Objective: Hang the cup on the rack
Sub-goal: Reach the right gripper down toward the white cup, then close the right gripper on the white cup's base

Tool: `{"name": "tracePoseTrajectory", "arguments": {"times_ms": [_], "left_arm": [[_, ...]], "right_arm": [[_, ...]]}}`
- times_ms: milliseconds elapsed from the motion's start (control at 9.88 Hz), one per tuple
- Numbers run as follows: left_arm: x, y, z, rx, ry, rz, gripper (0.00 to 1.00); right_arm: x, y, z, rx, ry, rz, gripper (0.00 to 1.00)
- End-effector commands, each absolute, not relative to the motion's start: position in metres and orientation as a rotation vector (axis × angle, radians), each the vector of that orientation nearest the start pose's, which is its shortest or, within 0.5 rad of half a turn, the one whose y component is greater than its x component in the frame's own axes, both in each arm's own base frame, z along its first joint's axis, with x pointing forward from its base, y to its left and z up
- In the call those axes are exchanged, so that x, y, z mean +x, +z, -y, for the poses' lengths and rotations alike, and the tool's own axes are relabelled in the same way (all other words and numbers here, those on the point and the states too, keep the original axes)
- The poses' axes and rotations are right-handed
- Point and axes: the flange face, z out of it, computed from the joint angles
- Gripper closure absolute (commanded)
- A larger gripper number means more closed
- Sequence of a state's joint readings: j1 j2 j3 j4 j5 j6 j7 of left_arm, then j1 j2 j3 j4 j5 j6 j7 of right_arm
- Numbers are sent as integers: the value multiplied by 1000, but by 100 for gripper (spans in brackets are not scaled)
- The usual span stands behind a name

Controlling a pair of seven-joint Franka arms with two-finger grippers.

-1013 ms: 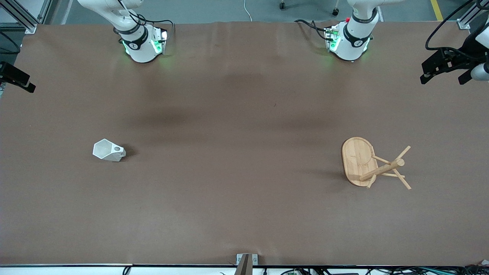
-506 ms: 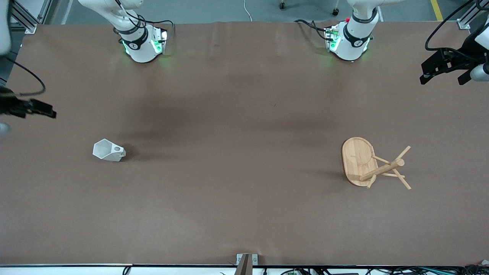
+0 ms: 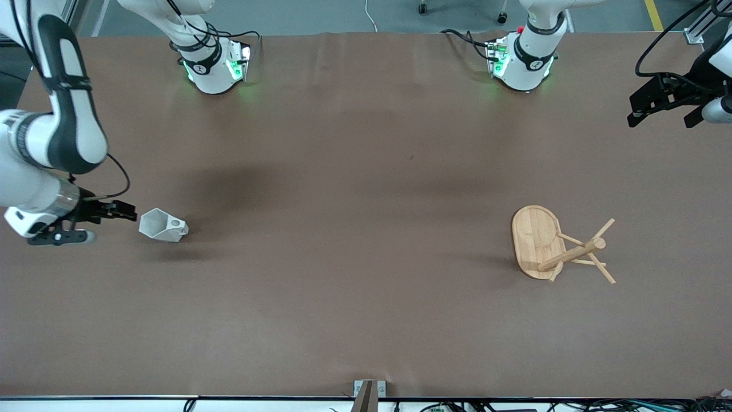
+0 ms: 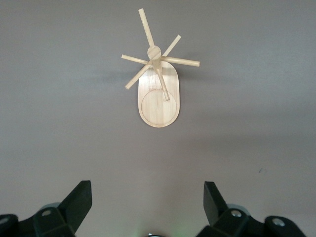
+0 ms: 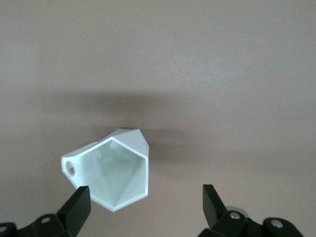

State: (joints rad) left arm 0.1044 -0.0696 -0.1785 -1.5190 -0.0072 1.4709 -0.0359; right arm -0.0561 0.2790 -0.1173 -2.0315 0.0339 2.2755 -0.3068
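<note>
Now, you have one small white faceted cup (image 3: 163,225), standing upright and empty, on the brown table (image 3: 354,171) toward the right arm's end. One light bamboo peg rack (image 3: 552,245) lies tipped over toward the left arm's end. The right pincer (image 3: 117,216) has swung in beside the cup's rim, spread wide, holding nothing. The left pincer (image 3: 657,106) waits by the table's edge, open and empty.

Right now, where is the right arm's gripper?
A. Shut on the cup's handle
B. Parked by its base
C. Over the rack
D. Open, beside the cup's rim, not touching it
D: the right gripper sits jaws apart beside the cup, which stands on the table unheld.
</note>
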Motion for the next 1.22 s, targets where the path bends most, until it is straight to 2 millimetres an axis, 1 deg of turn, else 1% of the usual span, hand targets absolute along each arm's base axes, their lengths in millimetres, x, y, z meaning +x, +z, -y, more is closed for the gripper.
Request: {"name": "tracePoseTrajectory", "arguments": {"times_ms": [0,101,203,304,506,608,709,810,911,1013,1114], "left_arm": [[527,661,44,-3149,16,-94,0],[527,661,44,-3152,17,-95,0],[527,661,44,-3152,17,-95,0],[527,661,45,-3152,17,-97,0],[527,660,45,-3152,21,-97,0],[527,658,44,-3152,26,-95,0],[529,656,46,-3152,33,-99,0],[529,655,46,-3153,36,-99,0],[530,654,46,-3153,38,-102,0],[530,654,47,-3152,38,-104,0],[529,654,49,-3152,38,-109,0]], "right_arm": [[569,272,96,-3123,20,318,3],[568,261,94,-3123,30,323,7],[569,255,94,-3127,19,328,15],[566,245,93,-3128,20,333,26],[565,236,94,-3132,16,333,54],[566,234,94,-3133,12,334,63],[565,230,95,-3133,24,326,74],[566,229,95,-3130,24,309,90],[567,230,93,-3125,28,293,99],[572,238,93,-3120,39,294,99],[583,256,92,-3099,109,301,99]]}}
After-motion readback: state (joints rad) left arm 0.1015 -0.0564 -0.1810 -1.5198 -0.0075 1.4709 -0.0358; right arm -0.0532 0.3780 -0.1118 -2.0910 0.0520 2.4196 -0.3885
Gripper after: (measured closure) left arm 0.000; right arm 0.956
